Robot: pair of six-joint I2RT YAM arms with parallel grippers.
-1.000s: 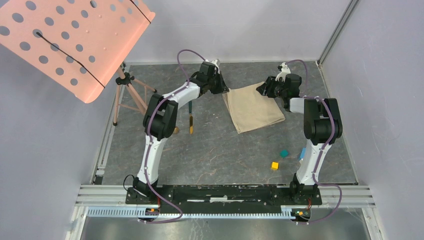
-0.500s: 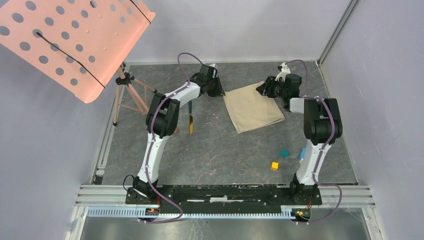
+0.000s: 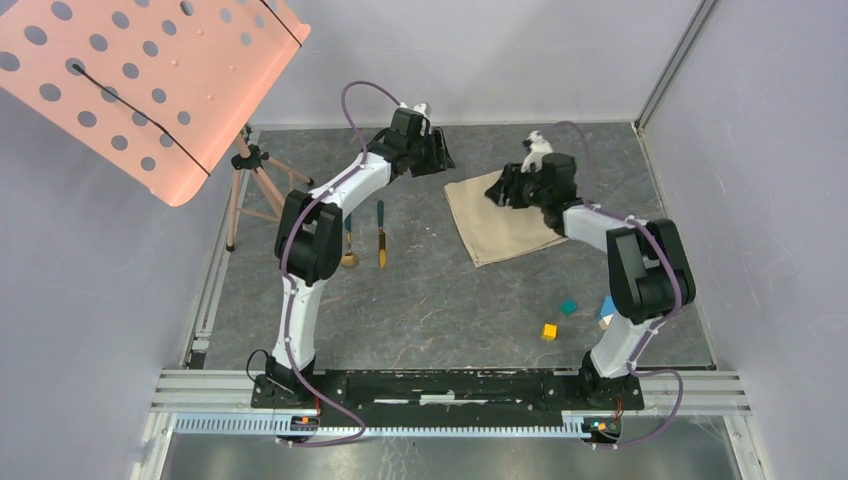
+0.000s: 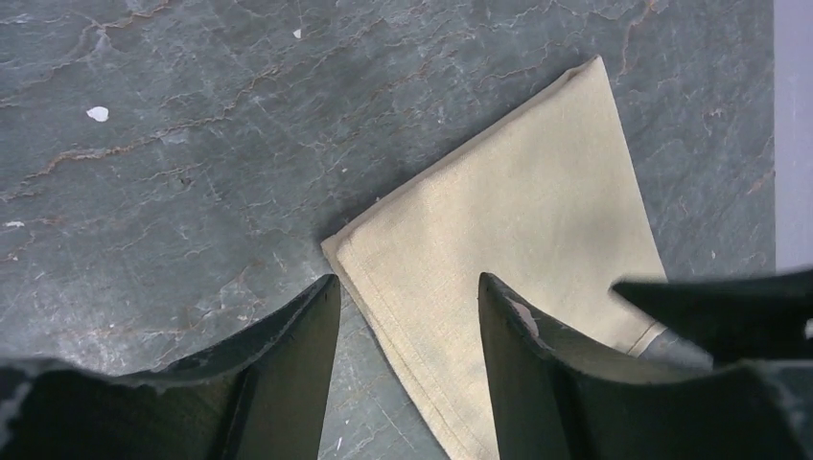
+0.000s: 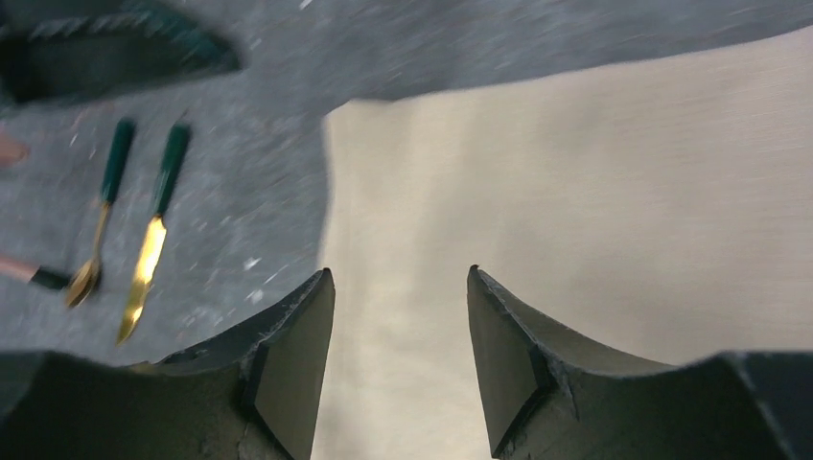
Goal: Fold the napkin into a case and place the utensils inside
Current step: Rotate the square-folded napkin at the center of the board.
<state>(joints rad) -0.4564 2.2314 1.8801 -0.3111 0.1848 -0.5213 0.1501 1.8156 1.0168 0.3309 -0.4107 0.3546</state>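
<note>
– Napkin [image 3: 505, 220] from above: folded, flat on the table [image 3: 430, 300], just right of the left pincer [image 3: 440, 158], under the right pincer [image 3: 497, 190]; both spread, empty.
– Left wrist: its corner lies just beyond the left fingertip. A shallow pinch might catch one layer and undo the fold.
– Right wrist: napkin below; spoon [image 5: 96, 240] and knife [image 5: 149, 259] well left. Dragging could skew the case.

Left of the napkin [image 3: 500, 225], spoon [image 3: 348, 242] and knife [image 3: 381, 235] side by side; cubes [image 3: 549, 330] before it, rightward.
</note>
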